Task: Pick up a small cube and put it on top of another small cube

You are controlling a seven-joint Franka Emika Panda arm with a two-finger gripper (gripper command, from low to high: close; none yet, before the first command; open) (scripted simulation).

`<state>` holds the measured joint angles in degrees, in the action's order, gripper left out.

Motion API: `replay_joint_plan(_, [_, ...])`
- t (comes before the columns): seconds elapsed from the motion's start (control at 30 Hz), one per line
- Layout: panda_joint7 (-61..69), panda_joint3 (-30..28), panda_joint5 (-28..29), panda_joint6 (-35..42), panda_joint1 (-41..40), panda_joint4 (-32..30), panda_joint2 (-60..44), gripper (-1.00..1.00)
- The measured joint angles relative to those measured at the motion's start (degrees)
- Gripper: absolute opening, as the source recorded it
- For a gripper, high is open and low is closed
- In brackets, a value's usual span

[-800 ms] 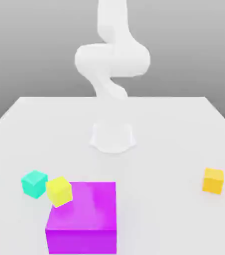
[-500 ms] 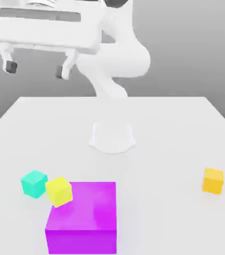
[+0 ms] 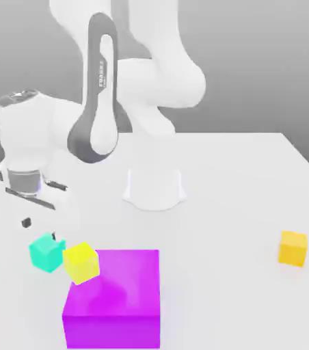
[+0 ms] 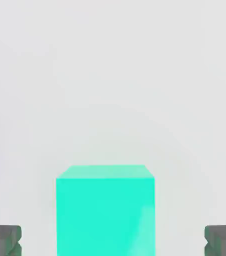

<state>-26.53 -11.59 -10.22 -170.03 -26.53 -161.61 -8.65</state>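
Open tool [image 4: 113,241] above teal cube [image 4: 105,215]

Both views are bright and flatly lit. In the exterior view the pale counter [image 3: 219,205] is washed out almost to white, and the white arm [image 3: 154,82] nearly melts into it near the base, with little shading to separate them. Behind the far edge of the counter, the grey backdrop [image 3: 253,68] darkens downward. No distinct cast shadows can be made out, so the light's direction cannot be told. The magenta block [image 3: 116,284] has a brighter top than front. In the hand view, a paler patch marks the teal cube [image 4: 105,215].
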Motion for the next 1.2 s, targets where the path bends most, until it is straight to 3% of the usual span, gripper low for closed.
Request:
replay_joint_plan(0.07, [2.0, 4.7, -2.6, -3.3, -4.1, 0.8, -4.1, 0.00])
replay_joint_plan(0.1, [2.7, 6.4, -3.4, -4.7, -5.5, 1.0, -5.7, -1.00])
replay_joint_plan(0.37, [2.0, 5.6, -2.6, -3.7, -4.9, 0.8, -4.5, -1.00])
replay_joint_plan(0.57, [-6.6, 0.7, 9.0, 5.8, -2.9, -1.4, 7.3, -1.00])
replay_joint_plan(0.77, [-21.7, 5.2, 11.8, 16.1, -0.1, 2.8, 13.6, -1.00])
replay_joint_plan(1.07, [-43.0, 13.5, 9.4, 31.8, 4.6, 10.6, 21.5, -1.00])
replay_joint_plan(1.2, [-45.5, 14.7, 9.4, 26.0, 5.0, 9.8, 16.5, -1.00])
